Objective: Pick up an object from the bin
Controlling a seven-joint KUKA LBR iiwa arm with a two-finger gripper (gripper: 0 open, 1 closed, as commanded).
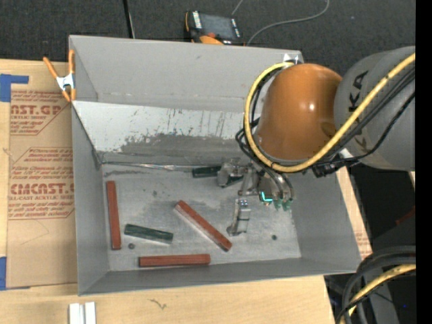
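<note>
The tool (238, 223) hangs low over the floor of the bin (169, 123), just beside the right end of a slanted red-brown bar (201, 225); whether it is released or clenched, I cannot tell.

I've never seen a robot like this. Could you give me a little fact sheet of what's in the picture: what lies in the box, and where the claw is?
container: grey metal bin
left red-brown bar: lying along the left wall
front red-brown bar: lying along the near wall
diagonal red-brown bar: slanted, mid-floor
front green bar: dark, at the lower left
back green bar: dark, near the back wall
gripper: low over the floor, just right of the diagonal bar's lower end
nearest thing to gripper: the diagonal bar
</note>
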